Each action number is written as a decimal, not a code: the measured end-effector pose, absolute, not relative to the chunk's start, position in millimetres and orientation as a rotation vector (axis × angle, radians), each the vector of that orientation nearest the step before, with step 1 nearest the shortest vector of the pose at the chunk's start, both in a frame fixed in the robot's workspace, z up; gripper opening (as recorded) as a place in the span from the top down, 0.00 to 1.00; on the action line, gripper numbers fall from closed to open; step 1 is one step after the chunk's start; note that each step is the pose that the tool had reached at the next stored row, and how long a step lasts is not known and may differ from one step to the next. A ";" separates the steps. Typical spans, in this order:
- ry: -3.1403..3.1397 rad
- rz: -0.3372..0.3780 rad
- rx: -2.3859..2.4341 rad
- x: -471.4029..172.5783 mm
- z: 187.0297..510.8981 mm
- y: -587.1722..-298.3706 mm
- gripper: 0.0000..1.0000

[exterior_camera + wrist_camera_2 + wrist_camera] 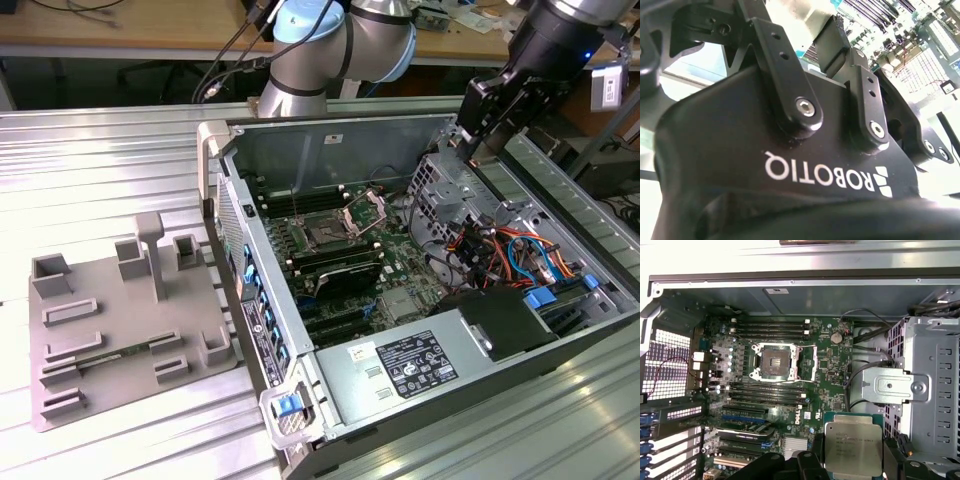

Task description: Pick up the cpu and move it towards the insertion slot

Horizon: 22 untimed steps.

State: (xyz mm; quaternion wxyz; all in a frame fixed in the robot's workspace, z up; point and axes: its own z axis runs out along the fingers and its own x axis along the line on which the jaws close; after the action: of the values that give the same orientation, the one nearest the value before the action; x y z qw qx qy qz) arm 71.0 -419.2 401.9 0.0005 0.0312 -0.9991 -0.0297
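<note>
The cpu (pixel 854 447), a flat square chip with a pale silvery top, hangs above the green board in the first wrist view. My gripper (pixel 853 456) is shut on it, one black finger (pixel 816 454) on each side. The insertion slot (pixel 775 360) is a dark square socket with its shiny metal bracket (pixel 807 362) hinged open, and it lies apart from the chip across the board. In the exterior view the gripper (pixel 470 135) hovers over the case's far right corner, and the slot (pixel 325 232) sits mid-board. Its black housing (pixel 790 165) is close up in the second wrist view.
A metal drive cage (pixel 930 390) and cable bundles (pixel 510 250) stand beside the held chip. Long black memory slots (pixel 767 390) flank the socket. The case's walls (pixel 330 140) rim the board. A grey tray (pixel 120 320) with raised frames lies at the exterior view's left.
</note>
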 end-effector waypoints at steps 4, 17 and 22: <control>-3.138 -0.093 0.098 70.7 400.4 -419.2 0.45; -3.138 -0.093 0.098 70.2 399.7 -413.6 0.45; -3.138 -0.093 0.098 70.2 399.3 -407.6 0.45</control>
State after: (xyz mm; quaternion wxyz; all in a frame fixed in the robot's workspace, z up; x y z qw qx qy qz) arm 70.2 -407.6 399.3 0.0005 0.0311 -0.9991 -0.0297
